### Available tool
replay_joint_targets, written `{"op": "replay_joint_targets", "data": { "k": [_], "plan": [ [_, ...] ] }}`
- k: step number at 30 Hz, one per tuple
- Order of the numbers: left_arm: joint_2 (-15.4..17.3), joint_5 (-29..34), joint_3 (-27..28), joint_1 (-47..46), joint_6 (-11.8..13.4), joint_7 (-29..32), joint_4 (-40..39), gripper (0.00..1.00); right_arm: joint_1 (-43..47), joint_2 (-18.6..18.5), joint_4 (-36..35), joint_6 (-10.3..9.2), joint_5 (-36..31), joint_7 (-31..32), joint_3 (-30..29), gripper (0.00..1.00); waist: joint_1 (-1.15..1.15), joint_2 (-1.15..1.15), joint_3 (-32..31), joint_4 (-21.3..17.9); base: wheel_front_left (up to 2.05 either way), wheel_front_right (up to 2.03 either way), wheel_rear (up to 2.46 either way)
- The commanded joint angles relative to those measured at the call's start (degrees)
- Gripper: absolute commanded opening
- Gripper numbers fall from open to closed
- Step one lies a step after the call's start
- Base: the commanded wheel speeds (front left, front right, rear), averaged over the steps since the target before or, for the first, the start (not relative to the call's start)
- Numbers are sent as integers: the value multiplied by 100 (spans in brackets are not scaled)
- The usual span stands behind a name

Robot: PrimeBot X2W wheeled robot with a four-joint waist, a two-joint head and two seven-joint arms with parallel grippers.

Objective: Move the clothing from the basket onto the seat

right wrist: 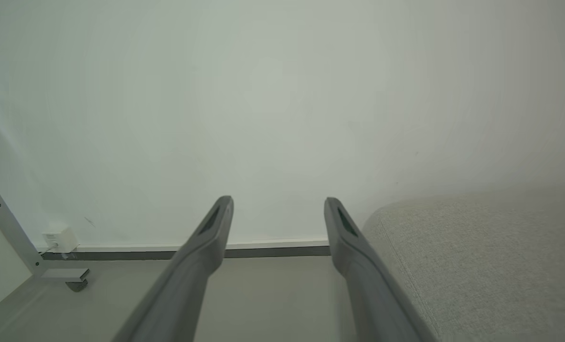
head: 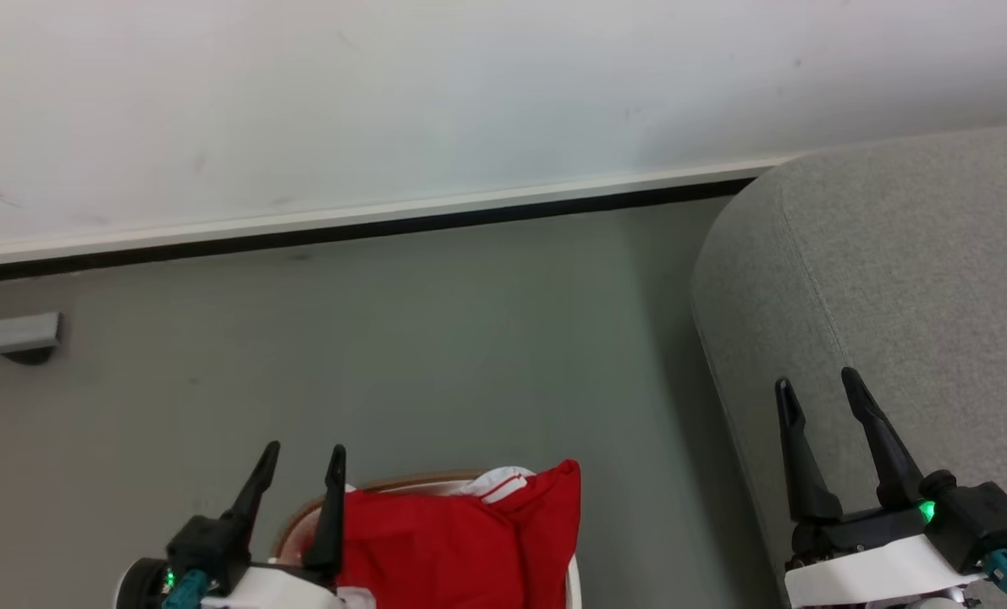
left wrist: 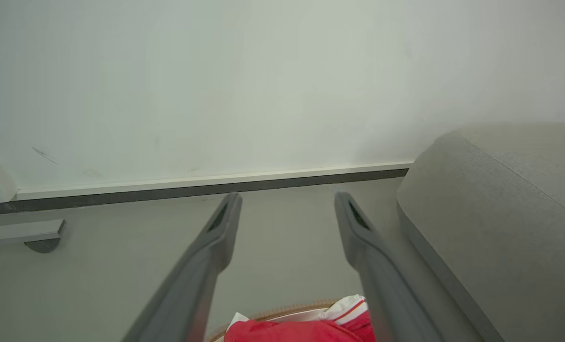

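Two pincers stand with fingers spread and nothing between them. The left pincer [head: 304, 451] hovers over the left edge of the basket [head: 393, 482], whose brown rim peeks out at the bottom of the head view, down on the floor [head: 470, 338]. The right pincer [head: 817, 381] hangs over the near corner of the seat [head: 910, 254], well apart from the basket. The clothing [head: 461, 541] lies heaped in the basket, red cloth piled above the rim with a white striped panel on its far side. None of it is on the seat yet, so the step in hand looks to be the first reach and grasp.

The left pincer seems the natural one for this, being just beside the heap. To do it well, it should shift a little toward the robot's right so that both fingers come down over red cloth and not astride the rim. It can then descend with fingers apart and close on a thick fold near the middle of the pile. A pinch on the thin striped trim alone would likely slip or drag up only a corner. Most of the basket is cut off at the bottom of the view, so I cannot tell how deep the garment sits, and a slow descent is wise. The lift should go straight up until the cloth hangs free of the rim, or the light basket may tip or follow.
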Motion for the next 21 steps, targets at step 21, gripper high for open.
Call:
{"op": "replay_joint_targets", "data": {
  "k": [21],
  "plan": [
    [582, -316, -735, -2208, -406, 544, 3462, 100, -836, -2, -818, -12, 556, -20, -532, 100, -1, 0, 2459, -1005, 0, 0, 0]
  ]
}}
